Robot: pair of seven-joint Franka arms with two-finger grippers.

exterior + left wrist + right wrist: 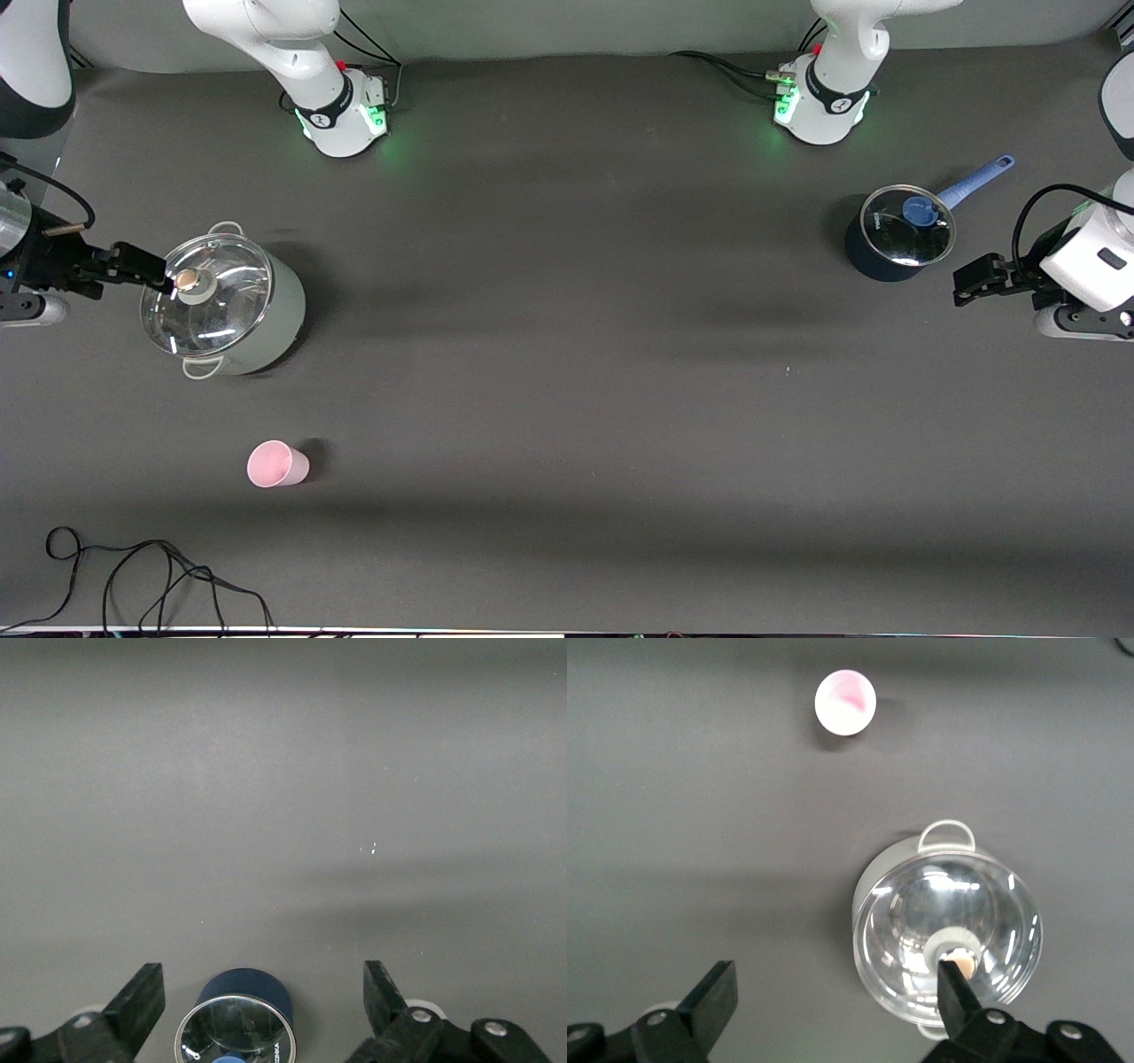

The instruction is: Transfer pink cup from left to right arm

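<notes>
The pink cup (277, 464) is on the dark table, nearer the front camera than the large pot and toward the right arm's end; its open mouth shows. It also shows in the right wrist view (845, 702). My right gripper (146, 268) (835, 979) is open and empty, with one fingertip over the large pot's glass lid, well apart from the cup. My left gripper (970, 285) (263, 979) is open and empty over the table beside the small blue saucepan, at the left arm's end. The cup does not show in the left wrist view.
A large pale pot with a glass lid (221, 301) (948, 935) stands toward the right arm's end. A small blue saucepan with a glass lid and a blue handle (899, 232) (237, 1028) stands toward the left arm's end. A black cable (133, 576) lies at the near edge.
</notes>
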